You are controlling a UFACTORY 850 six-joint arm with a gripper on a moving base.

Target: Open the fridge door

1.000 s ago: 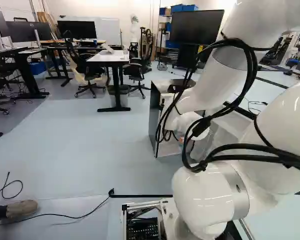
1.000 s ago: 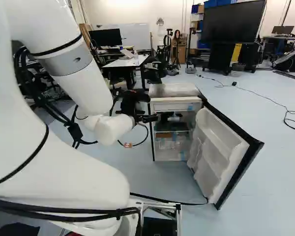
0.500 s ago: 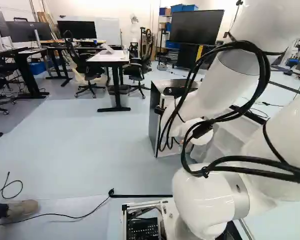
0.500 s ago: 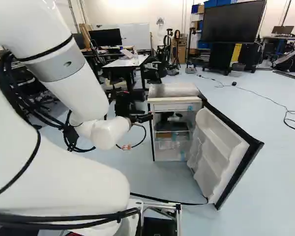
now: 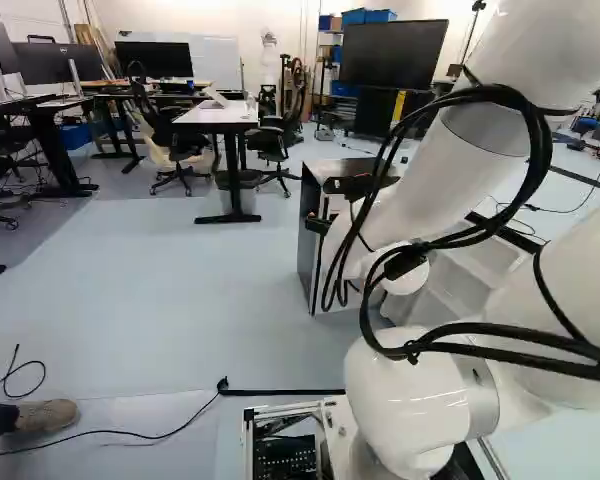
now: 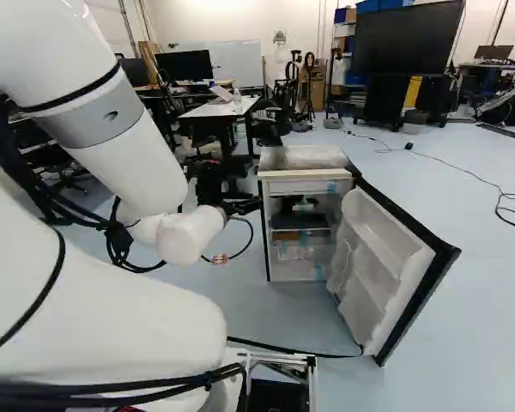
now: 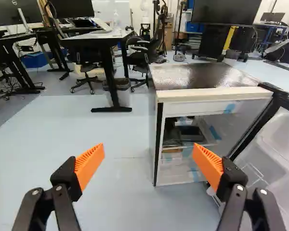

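The gripper is at the left front side of the small fridge in the right base view. That fridge's door stands wide open, swung out to the right, its white shelved inner side showing. In the wrist view the gripper is open with nothing gripped; the fridge is ahead, its left front edge between the line of the two fingers, and part of the door shows beyond the right-hand finger. The arm hides much of the fridge and door in the left base view.
A white-topped table with office chairs stands behind and left of the fridge. A large screen and another robot are farther back. A black cable and a person's shoe are at the near left.
The arm has shifted in both base views, and the gripper has moved slightly left and lower beside the fridge in the right base view. Base, fridge and open door have kept their places.
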